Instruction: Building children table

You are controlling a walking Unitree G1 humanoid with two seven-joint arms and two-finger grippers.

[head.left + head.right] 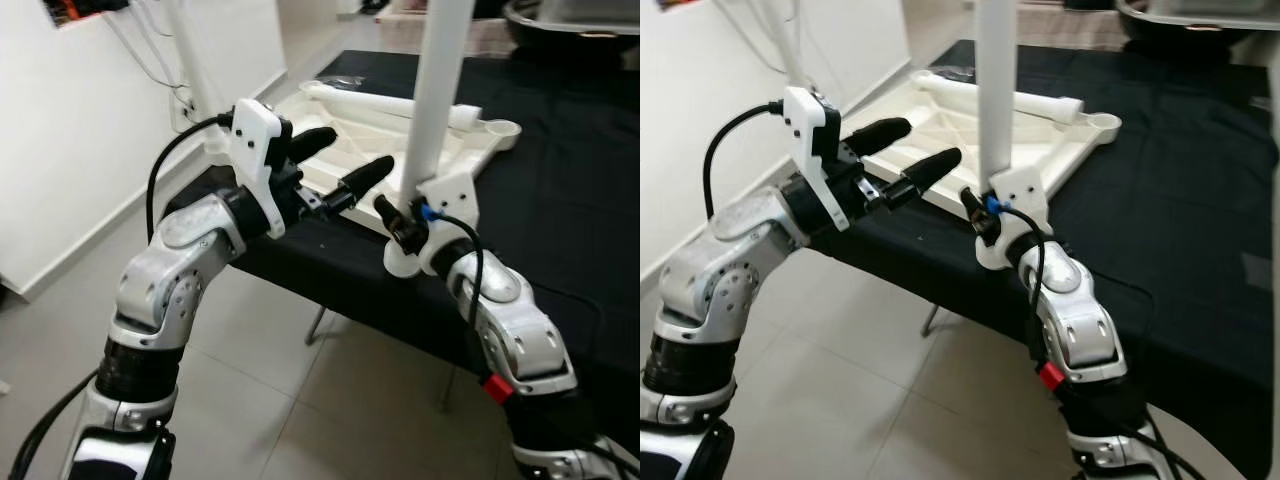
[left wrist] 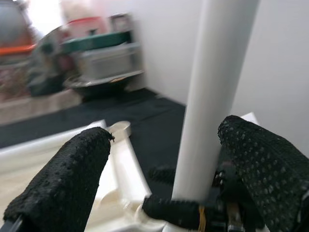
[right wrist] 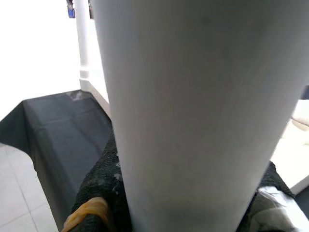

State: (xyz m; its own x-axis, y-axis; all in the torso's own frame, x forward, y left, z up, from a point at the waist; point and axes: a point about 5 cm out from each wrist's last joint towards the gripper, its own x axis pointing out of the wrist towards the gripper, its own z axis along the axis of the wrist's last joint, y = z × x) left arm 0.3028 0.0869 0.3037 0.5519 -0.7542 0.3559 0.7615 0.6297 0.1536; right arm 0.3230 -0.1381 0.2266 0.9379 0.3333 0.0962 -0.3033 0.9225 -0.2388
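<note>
Left eye view: right gripper [image 1: 398, 228] clamps upright white leg [image 1: 437, 95]; left gripper [image 1: 335, 165] fingers spread, empty.

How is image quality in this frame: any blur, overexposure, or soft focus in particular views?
Left and right eye views: somewhat soft but evenly lit, the left gripper and white table leg slightly blurred. Left wrist view: background shelves soft, upper corner blown out, the fingers sharper. Right wrist view: the leg sits too close, smooth and featureless; the wall behind is overexposed.
</note>
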